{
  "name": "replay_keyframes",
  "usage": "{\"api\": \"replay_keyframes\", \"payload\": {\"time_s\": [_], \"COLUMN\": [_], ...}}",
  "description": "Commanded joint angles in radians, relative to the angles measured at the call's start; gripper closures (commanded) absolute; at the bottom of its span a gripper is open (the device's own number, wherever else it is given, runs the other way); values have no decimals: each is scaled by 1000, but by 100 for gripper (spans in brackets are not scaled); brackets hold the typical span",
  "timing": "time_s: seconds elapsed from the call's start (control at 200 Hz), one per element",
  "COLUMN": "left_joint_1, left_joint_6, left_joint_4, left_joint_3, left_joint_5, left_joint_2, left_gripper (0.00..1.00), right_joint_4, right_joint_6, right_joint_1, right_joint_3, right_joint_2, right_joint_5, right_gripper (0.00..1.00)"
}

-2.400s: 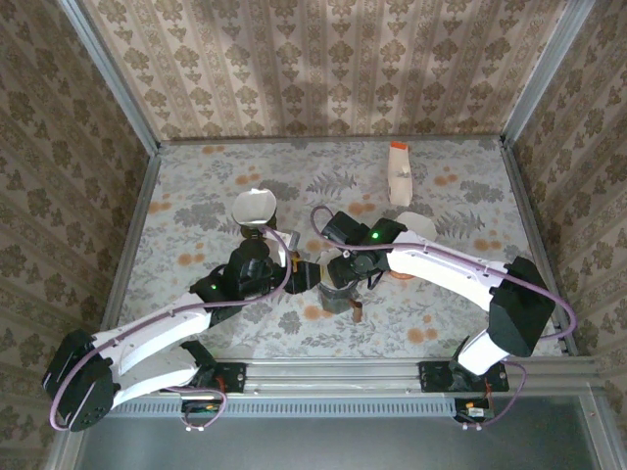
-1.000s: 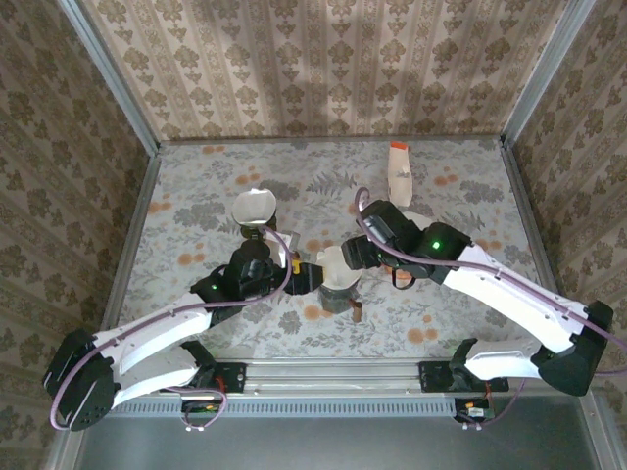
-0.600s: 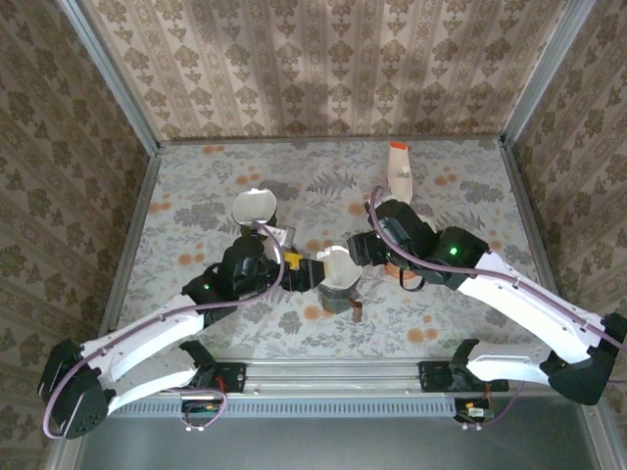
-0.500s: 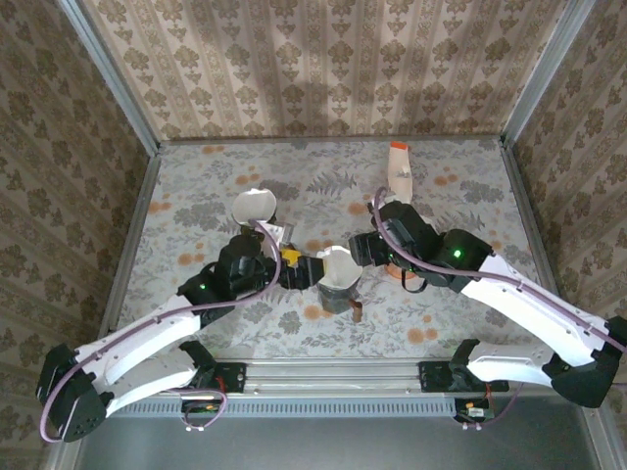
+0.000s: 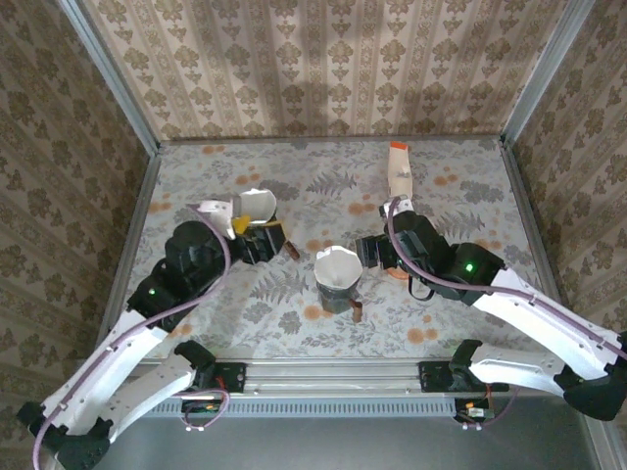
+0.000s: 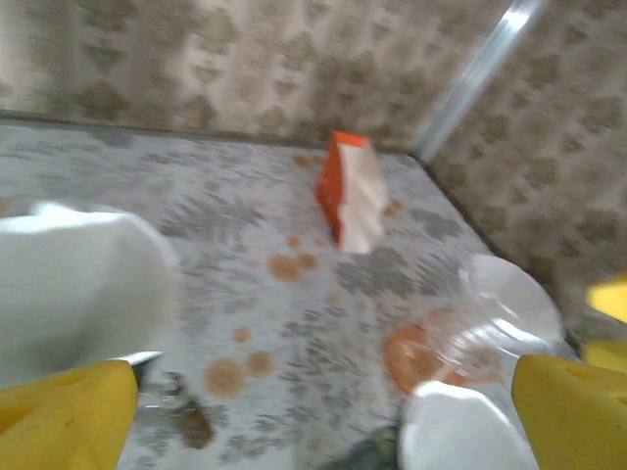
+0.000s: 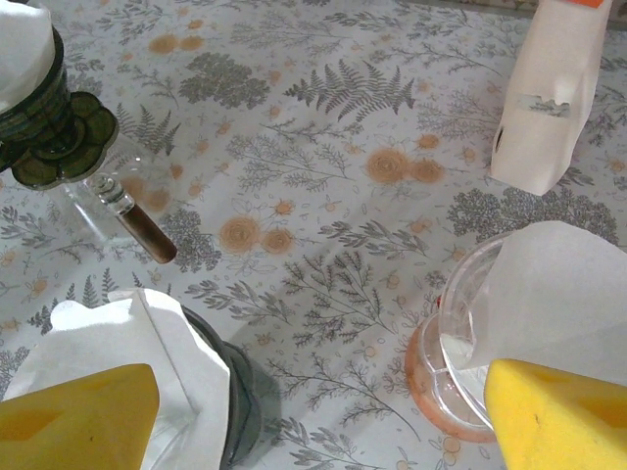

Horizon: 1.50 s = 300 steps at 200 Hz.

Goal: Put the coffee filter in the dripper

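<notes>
A white coffee filter (image 5: 338, 265) sits open in the dark dripper (image 5: 337, 298) at the table's middle, and nothing holds it. My left gripper (image 5: 278, 245) is to its left, apart from it, open and empty. Its yellow fingertips (image 6: 64, 416) frame a blurred view with the filter (image 6: 460, 426) low on the right. My right gripper (image 5: 371, 257) is just right of the dripper, open and empty. In the right wrist view the filter (image 7: 127, 352) and the dripper (image 7: 230, 392) lie beside the left yellow fingertip (image 7: 78, 416).
A second dark dripper (image 5: 257, 207) (image 7: 49, 137) with a white filter stands at the back left. A clear dripper on an orange base (image 7: 470, 362) (image 6: 456, 343), holding a filter, sits under my right arm. An orange-and-white carton (image 5: 400, 174) (image 7: 554, 98) lies at the back right.
Both grippers have let go and drawn back from the middle dripper, the left one far to the left, the right one to the right. Both jaws have widened. The filter stays in the dripper.
</notes>
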Motion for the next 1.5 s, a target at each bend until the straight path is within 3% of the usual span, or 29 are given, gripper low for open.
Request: {"api": "replay_keyframes", "payload": {"time_s": [0.0,0.045,0.125,0.165,0.29,0.405,0.465,0.545,0.66,0.69,0.795,0.995,1.21,1.495], "left_joint_1": [110,192,359,437,619,713,722,725,729,730,731,688,642,593], "left_joint_6": [39,14,-53,-87,-125,-158,-162,-149,-134,-126,-85,-99,-151,-196], "left_joint_4": [-91,-91,-62,-37,41,121,165,210,283,324,371,421,474,538], "left_joint_3": [18,5,-37,-65,-154,-216,-236,-233,-255,-273,-280,-216,-193,-234], "left_joint_5": [-51,-24,64,111,157,204,205,214,112,85,61,145,146,147], "left_joint_2": [-27,-34,-43,-47,-27,75,154,257,333,343,435,666,742,782], "left_gripper": [0,2,19,24,24,26,25,16,7,1,0,10,27,33], "right_joint_4": [43,47,49,50,68,90,96,95,91,90,94,99,69,62], "right_joint_6": [-25,-30,-41,-42,-41,-38,-39,-46,-51,-50,-55,-61,-70,-69], "right_joint_1": [0,1,0,1,-1,-1,-1,-1,-2,-3,-2,-6,-12,-16], "right_joint_3": [-23,-30,-38,-43,-71,-95,-103,-105,-110,-113,-127,-157,-165,-173], "right_joint_2": [-42,-50,-58,-62,-91,-119,-127,-127,-130,-132,-143,-192,-241,-256], "right_joint_5": [20,7,-18,-21,-23,-29,-28,-27,-14,-10,-6,5,35,48], "right_gripper": [10,10,10,10,10,10,10,10,10,10,10,8,7,6]}}
